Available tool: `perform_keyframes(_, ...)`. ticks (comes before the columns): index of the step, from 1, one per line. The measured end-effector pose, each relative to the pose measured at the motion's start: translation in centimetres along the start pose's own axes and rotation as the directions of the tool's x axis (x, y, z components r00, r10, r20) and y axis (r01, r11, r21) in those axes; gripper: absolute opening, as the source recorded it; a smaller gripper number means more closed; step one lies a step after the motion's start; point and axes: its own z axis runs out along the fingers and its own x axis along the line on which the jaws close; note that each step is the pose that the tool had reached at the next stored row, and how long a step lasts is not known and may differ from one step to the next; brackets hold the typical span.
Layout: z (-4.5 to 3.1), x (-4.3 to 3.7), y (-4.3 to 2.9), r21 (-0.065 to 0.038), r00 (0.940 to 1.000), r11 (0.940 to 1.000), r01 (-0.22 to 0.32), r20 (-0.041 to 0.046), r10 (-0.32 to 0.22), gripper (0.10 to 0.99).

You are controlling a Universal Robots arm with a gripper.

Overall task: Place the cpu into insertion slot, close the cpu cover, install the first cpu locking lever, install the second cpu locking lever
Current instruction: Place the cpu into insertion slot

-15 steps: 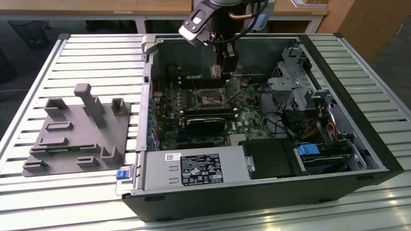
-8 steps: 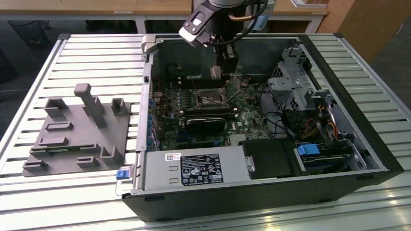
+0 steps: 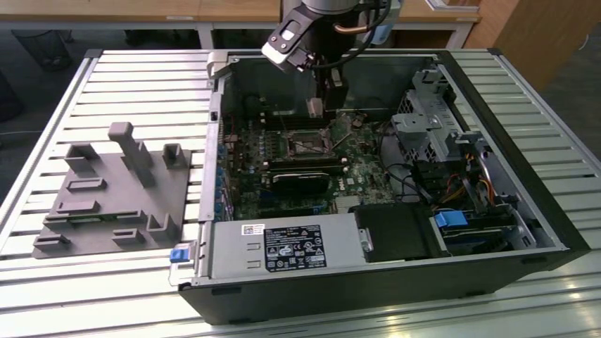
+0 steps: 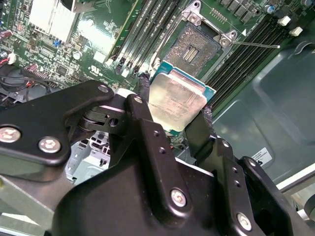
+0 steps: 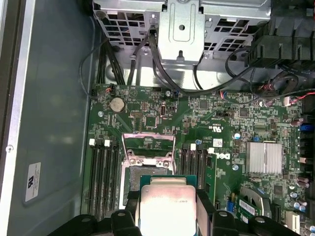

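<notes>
Tool [image 4: 173, 109] clamped on cpu [image 4: 178, 98]: flat square, silvery-beige face, green edge. Held above motherboard [image 5: 221, 123], near insertion slot [image 4: 198, 47], not seated. Cpu cover [image 5: 148, 146] flipped open.

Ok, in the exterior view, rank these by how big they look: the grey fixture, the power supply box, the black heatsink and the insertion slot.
1. grey fixture
2. power supply box
3. black heatsink
4. insertion slot
The box sits nearest the camera, but the differences look plain enough to rank.
</notes>
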Motion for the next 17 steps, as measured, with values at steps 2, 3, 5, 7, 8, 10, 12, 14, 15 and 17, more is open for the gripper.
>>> perform_keyframes(2, 0.09, 0.0, -0.01, 0.0, 1.0, 1.0, 0.0, 0.0, 0.0, 0.541)
perform_keyframes(3, 0.14, 0.0, -0.01, 0.0, 1.0, 1.0, 0.0, 0.0, 0.0, 0.541)
perform_keyframes(5, 0.25, 0.0, -0.02, 0.0, 1.0, 1.0, 0.0, 0.0, 0.0, 0.541)
perform_keyframes(7, 0.36, -0.01, -0.03, 0.0, 1.0, 1.0, 0.0, 0.0, 0.0, 0.541)
perform_keyframes(8, 0.4, -0.01, -0.04, 0.0, 1.0, 1.0, 0.0, 0.0001, 0.0, 0.541)
perform_keyframes(10, 0.49, -0.01, -0.04, 0.0, 1.0, 1.0, 0.0, 0.0001, 0.0, 0.541)
perform_keyframes(12, 0.58, -0.01, -0.05, 0.0, 1.0, 1.0, 0.0, 0.0, 0.0, 0.541)
perform_keyframes(14, 0.66, -0.01, -0.06, 0.0, 1.0, 1.0, 0.0, 0.0, 0.0, 0.541)
perform_keyframes(15, 0.69, -0.01, -0.06, 0.0, 1.0, 1.0, 0.0, 0.0001, 0.0, 0.541)
perform_keyframes(17, 0.76, -0.01, -0.07, 0.0, 1.0, 1.0, 0.0, 0.0, 0.0, 0.541)
